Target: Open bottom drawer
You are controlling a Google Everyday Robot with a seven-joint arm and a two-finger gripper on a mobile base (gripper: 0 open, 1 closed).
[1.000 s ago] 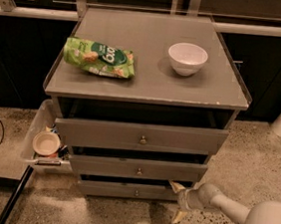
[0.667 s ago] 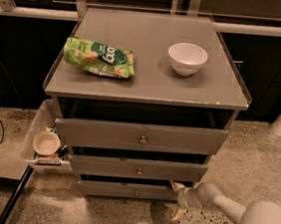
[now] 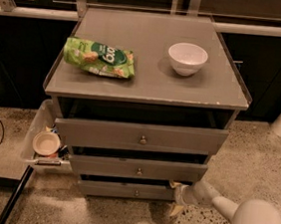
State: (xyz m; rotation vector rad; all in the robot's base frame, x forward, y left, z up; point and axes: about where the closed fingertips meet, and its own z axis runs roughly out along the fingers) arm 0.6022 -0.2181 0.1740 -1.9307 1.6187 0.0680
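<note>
Gripper [image 3: 177, 196] sits low by the floor, at the right end of the bottom drawer [image 3: 127, 190]. Whether it is clamped or apart, cannot tell.

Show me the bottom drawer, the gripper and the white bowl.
bottom drawer [image 3: 107, 188], camera view, front panel left of knob
gripper [image 3: 176, 197], camera view, tip, beside drawer's right end
white bowl [image 3: 188, 53], camera view, inner wall

Only 1 view is given. The scene is viewed at close range from high up on the near side, facing steeply down and away onto the counter [image 3: 148, 85] and the floor [image 3: 256, 156]. The arm [image 3: 220, 206] is seen entering from the near right, with the hand [image 3: 177, 197] placed low at the right end of the bottom drawer [image 3: 122, 189].
</note>
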